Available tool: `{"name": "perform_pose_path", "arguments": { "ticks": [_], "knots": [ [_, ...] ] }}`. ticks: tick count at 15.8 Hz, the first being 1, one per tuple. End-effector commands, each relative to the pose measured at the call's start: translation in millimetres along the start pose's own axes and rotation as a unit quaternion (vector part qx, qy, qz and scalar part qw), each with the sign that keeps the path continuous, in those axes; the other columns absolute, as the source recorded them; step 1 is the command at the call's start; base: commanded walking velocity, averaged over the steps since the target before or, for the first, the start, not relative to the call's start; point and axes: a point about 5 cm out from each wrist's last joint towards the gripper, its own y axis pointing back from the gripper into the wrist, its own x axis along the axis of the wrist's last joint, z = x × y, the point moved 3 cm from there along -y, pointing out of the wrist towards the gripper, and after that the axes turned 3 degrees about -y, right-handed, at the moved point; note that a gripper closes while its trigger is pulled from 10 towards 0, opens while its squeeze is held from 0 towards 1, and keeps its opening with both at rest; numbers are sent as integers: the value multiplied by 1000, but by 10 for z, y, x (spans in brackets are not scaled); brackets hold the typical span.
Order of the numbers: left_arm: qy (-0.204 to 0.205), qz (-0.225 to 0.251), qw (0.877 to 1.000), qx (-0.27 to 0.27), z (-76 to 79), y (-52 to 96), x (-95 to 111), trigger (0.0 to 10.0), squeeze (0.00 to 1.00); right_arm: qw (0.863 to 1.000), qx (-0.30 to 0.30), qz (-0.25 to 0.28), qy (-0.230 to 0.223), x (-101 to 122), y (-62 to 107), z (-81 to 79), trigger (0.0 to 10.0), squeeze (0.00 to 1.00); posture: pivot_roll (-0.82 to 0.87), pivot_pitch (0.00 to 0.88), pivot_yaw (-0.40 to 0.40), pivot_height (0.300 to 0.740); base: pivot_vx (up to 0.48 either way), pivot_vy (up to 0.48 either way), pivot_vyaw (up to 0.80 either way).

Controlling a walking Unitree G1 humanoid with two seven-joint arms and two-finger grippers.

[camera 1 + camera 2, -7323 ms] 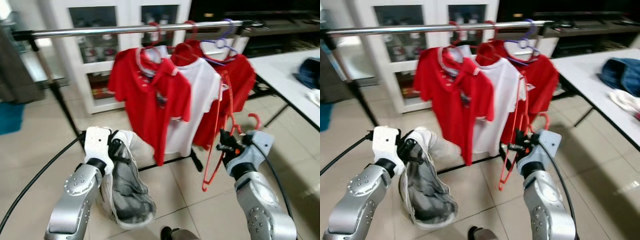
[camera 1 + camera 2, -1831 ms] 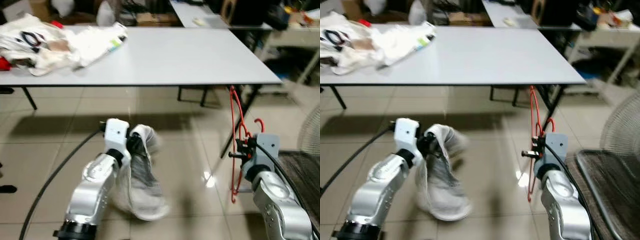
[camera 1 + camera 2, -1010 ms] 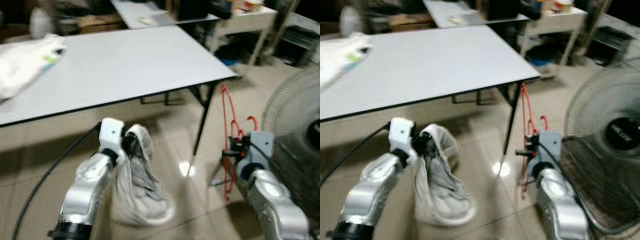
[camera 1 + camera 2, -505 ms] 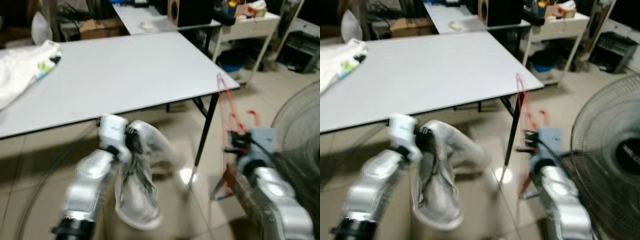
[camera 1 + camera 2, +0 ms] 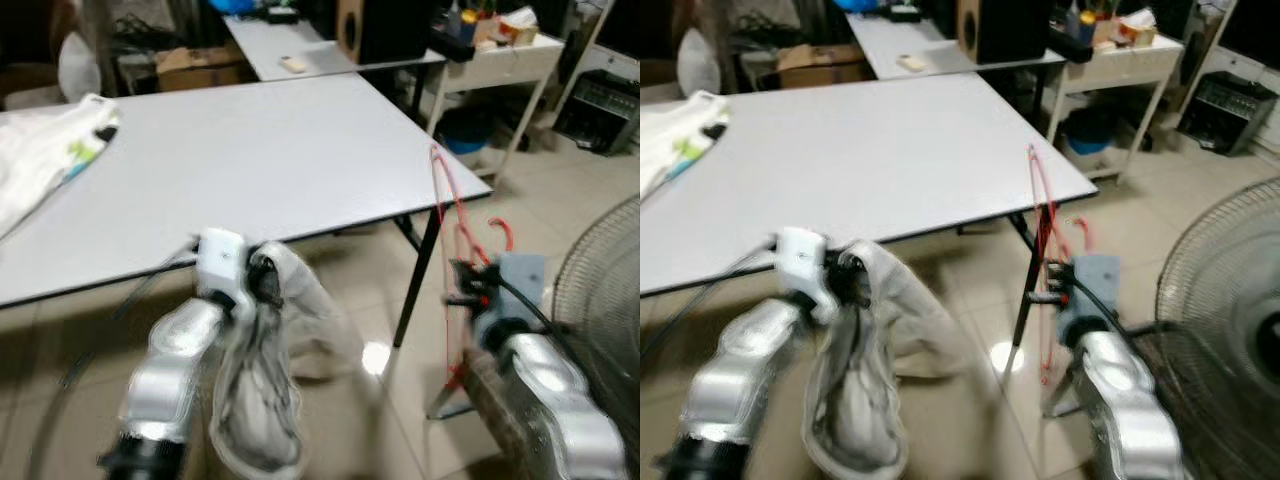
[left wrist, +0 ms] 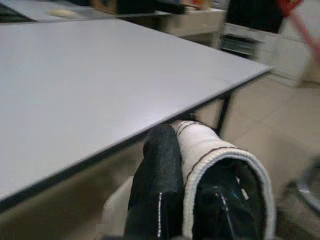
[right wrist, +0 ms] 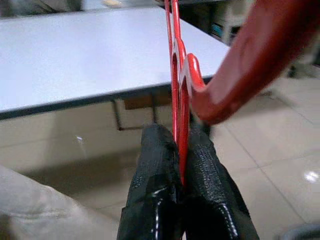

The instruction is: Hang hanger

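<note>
Two silver arms reach forward over a tiled floor (image 5: 560, 200), in front of one large grey table (image 5: 250, 150).

The right gripper (image 7: 180, 145) is at about 4 o'clock in the head views. Its two black fingers (image 7: 157, 170) are pressed together on one red hanger (image 5: 450, 215), pinching its thin wire between them. The hanger stands roughly upright above the gripper, beside the table's near right corner, with its hook (image 5: 503, 232) curling over just right of the gripper. The right forearm slopes down towards 5 o'clock.

The left gripper (image 5: 262, 280) is at about 9 o'clock, just below the table's front edge. It grips one grey-white garment (image 5: 262, 390), which hangs limp below it towards the floor; in the left wrist view a ribbed cuff (image 6: 220, 165) wraps over one finger. The left forearm slopes down towards 7 o'clock.

One pile of white cloth (image 5: 50, 155) lies on the table at 10 o'clock. A second table (image 5: 300, 45) stands behind, at 12 o'clock, with a dark speaker (image 5: 385, 25) on it. One fan (image 5: 600, 290) with a wire cage stands at 3 o'clock.
</note>
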Motion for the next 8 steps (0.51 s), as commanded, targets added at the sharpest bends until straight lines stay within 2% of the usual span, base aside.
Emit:
{"name": "perform_pose_path", "arguments": {
  "ticks": [1,5,7,8],
  "knots": [
    [-24,42,999,-3,-62,-1,269,10000,0,1000,12,13,-2,61,-17,-65,10000,0,-102,0,1,740,379,0,0],
    [-29,84,996,-23,-50,-92,603,10000,0,1000,12,23,4,110,-25,-56,10000,0,-107,0,8,740,378,0,0],
    [-22,138,989,-42,-8,-193,992,10000,0,999,5,32,3,140,-22,-16,10000,0,-109,0,13,740,379,0,0],
    [-21,150,987,-48,2,-224,1089,10000,0,999,4,34,3,147,-24,-9,10000,0,-108,0,12,740,379,0,0]
  ]
}}
